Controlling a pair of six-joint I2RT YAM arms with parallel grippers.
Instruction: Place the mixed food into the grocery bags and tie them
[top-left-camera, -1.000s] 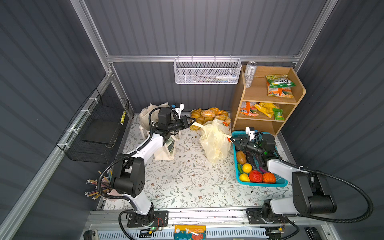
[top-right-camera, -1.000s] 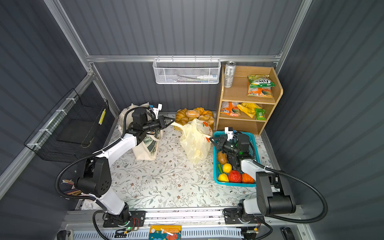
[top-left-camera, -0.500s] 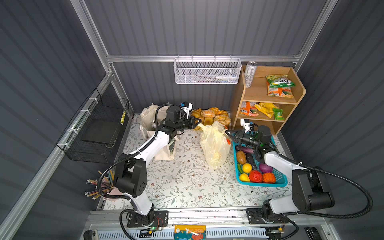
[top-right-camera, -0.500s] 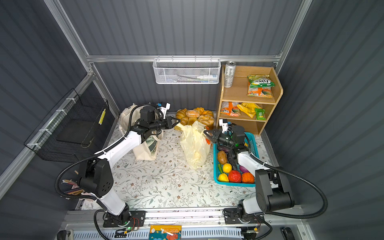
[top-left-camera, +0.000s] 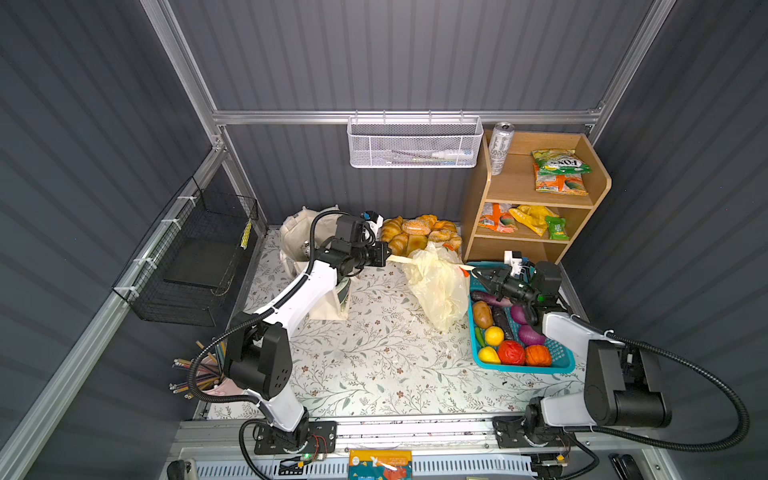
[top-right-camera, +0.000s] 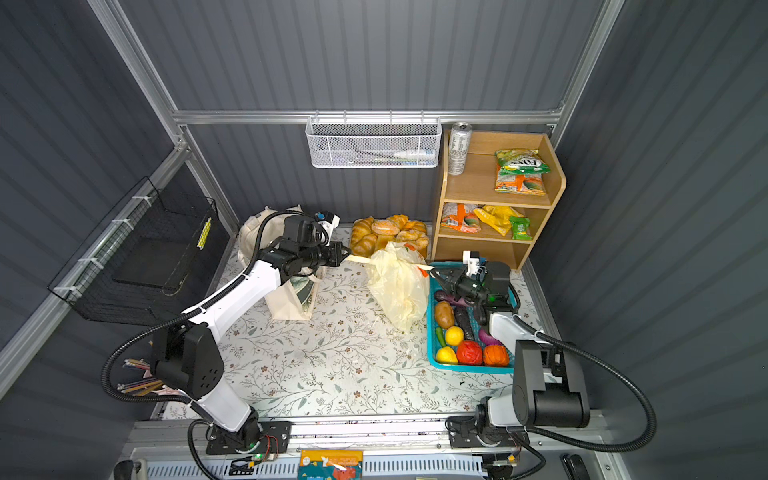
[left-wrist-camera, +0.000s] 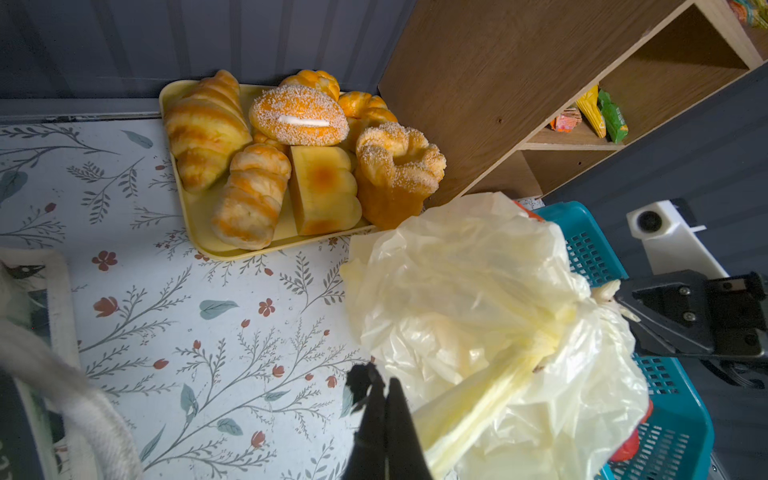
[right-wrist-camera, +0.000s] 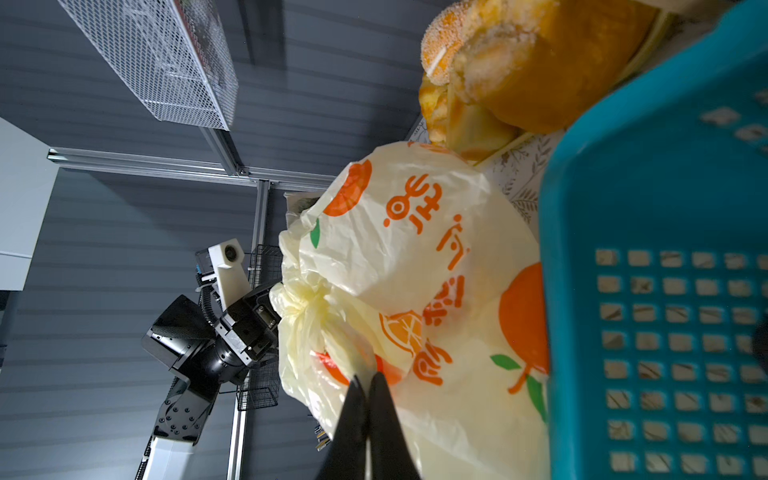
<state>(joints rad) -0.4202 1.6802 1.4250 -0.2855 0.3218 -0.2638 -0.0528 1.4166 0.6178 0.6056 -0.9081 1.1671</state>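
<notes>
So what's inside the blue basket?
The basket holds a potato, lemons, a red tomato, an orange fruit and purple vegetables. The right arm covers one side, so anything under there is hidden.

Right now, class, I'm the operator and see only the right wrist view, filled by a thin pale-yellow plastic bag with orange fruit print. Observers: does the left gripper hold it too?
Observer: Yes; the left wrist view shows the left gripper shut on a stretched handle of the pale-yellow plastic bag.
Operator: What's inside the turquoise basket?
Observer: Toy produce, including two yellow lemons, lies in the turquoise mesh basket.
Operator: Any food elsewhere?
Observer: A silver-white drink can stands on the wooden shelf, top tier.
</notes>
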